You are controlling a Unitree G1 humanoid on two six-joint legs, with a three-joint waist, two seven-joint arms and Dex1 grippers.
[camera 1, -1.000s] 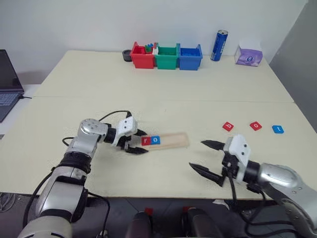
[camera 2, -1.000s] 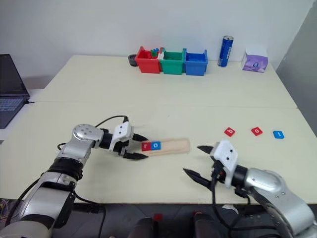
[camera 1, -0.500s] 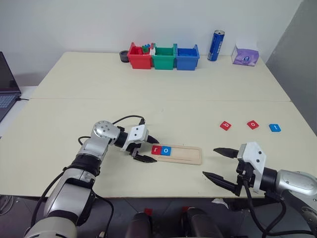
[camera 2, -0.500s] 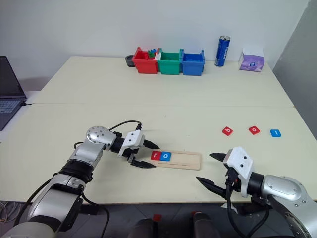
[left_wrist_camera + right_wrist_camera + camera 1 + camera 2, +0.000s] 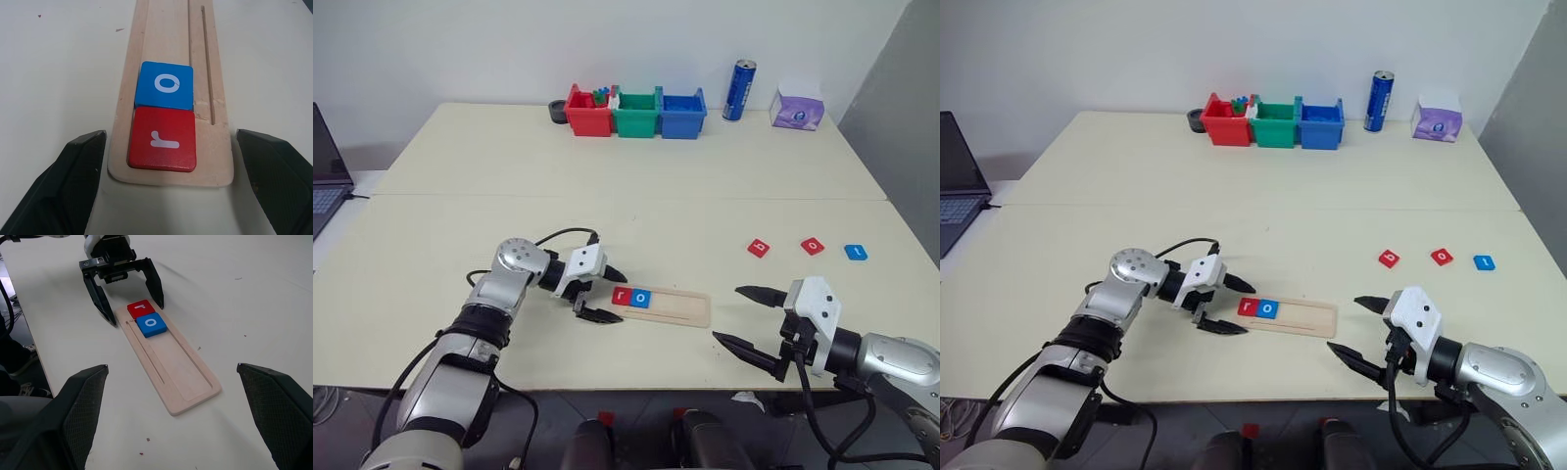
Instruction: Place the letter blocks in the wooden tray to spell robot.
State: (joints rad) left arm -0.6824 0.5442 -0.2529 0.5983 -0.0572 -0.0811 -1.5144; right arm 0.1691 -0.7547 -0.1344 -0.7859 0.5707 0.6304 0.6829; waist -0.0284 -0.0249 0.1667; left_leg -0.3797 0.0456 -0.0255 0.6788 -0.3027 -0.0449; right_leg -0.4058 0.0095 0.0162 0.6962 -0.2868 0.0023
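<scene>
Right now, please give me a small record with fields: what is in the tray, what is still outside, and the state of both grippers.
tray: wooden tray on the table
in tray: red r, then blue o, touching
outside tray: red b, red o, blue t
left gripper: open at the tray's r end, holding nothing
right gripper: open, holding nothing

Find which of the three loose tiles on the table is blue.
The t tile, the one farthest from the tray; the b tile and the o tile beside it are red.
</scene>
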